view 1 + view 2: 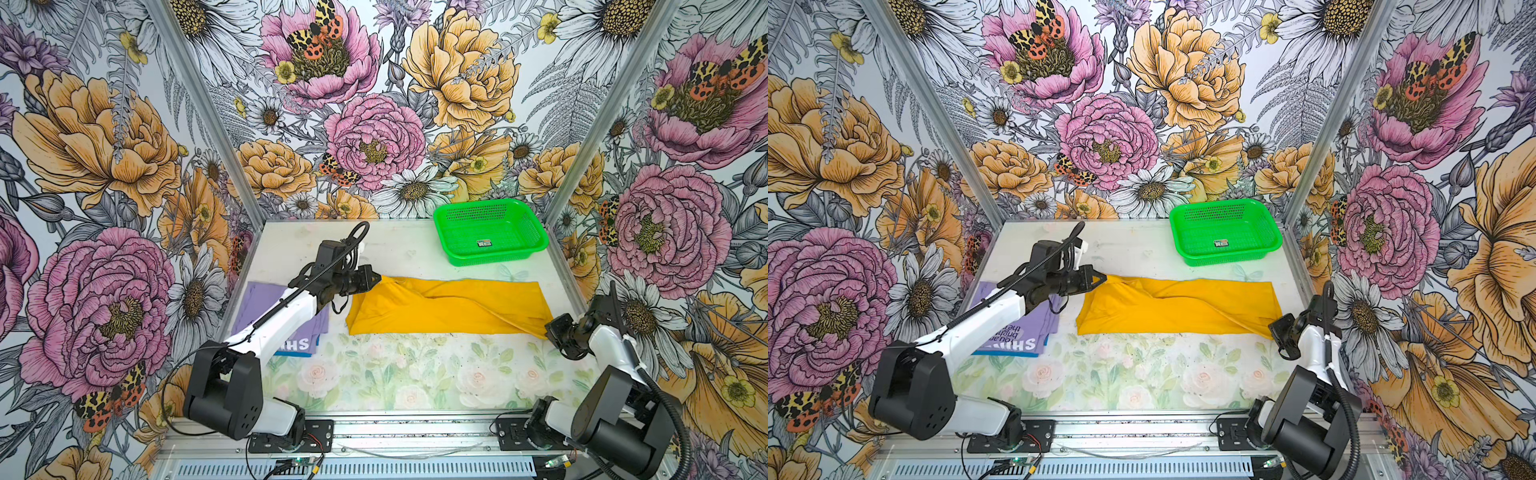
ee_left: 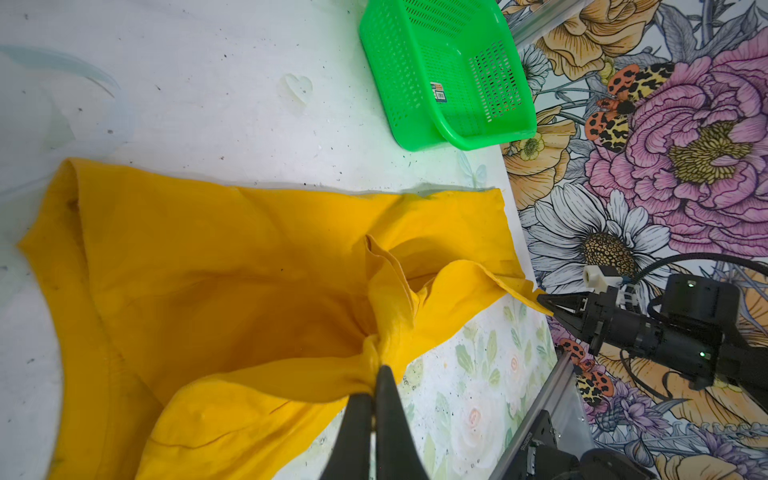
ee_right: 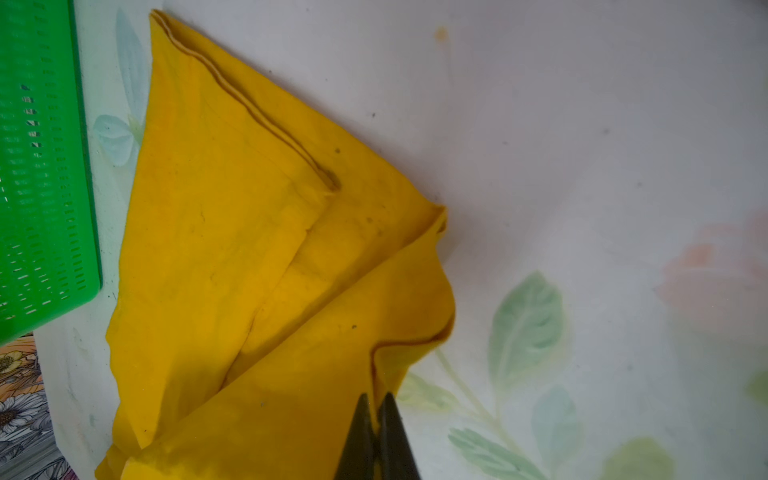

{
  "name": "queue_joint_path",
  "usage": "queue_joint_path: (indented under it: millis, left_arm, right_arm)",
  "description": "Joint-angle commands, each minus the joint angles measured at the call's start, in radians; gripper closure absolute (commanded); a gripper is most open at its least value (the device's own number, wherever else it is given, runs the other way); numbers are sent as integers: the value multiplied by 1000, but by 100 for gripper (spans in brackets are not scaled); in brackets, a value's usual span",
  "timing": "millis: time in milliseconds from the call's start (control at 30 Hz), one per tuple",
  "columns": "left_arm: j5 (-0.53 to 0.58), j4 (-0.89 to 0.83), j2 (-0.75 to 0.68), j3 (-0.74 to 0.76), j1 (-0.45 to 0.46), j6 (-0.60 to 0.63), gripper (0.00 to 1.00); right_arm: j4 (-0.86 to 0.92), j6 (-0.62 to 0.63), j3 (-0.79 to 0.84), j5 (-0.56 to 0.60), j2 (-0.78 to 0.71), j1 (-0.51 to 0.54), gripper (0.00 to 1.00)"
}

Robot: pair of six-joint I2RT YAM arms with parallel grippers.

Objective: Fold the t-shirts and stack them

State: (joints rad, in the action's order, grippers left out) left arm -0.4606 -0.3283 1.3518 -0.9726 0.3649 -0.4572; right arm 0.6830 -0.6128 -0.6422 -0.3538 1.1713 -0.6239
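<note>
Spanning left gripper (image 1: 377,277) to right gripper (image 1: 547,331) lies t-shirt (image 1: 449,309).

1. The table (image 1: 374,374) has a pale top printed with faded roses and leaves, and it is dotted with dark specks.
2. The green basket (image 1: 498,258) stands upright on it, with a small label inside.
3. The yellow t-shirt (image 1: 449,307) lies just nearer than the basket without touching it. It is creased and reaches well past the basket's left side.
4. The lavender t-shirt (image 1: 259,295) lies folded, well left of the basket and nearer than it.
5. An edge of the blue t-shirt (image 1: 295,354) shows beneath the lavender one.
</note>
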Motion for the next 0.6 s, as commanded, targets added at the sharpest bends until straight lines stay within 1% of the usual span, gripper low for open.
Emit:
queue_joint_path:
  millis: [0, 100, 200, 300, 367, 467, 567]
  left_arm:
    - [37, -26, -134, 72, 47, -14, 100]
    - [102, -47, -269, 167, 114, -49, 100]
    - [157, -48, -383, 269, 176, -105, 100]
    - [202, -58, -486, 345, 219, -156, 100]
    - [226, -76, -541, 376, 232, -173, 100]
    - [243, -96, -587, 392, 232, -177, 100]
    - [245, -98, -576, 383, 233, -163, 100]
  right_arm:
    - [32, -6, 26, -27, -79, -66, 100]
    - [46, 7, 49, -40, -136, -103, 100]
    - [49, 2, 52, -50, -144, -109, 100]
    - [58, -13, 59, -42, -170, -150, 100]
    - [63, -22, 62, -34, -200, -172, 100]
    - [71, -36, 58, -32, -228, -186, 100]
    - [97, -41, 54, -17, -245, -201, 100]
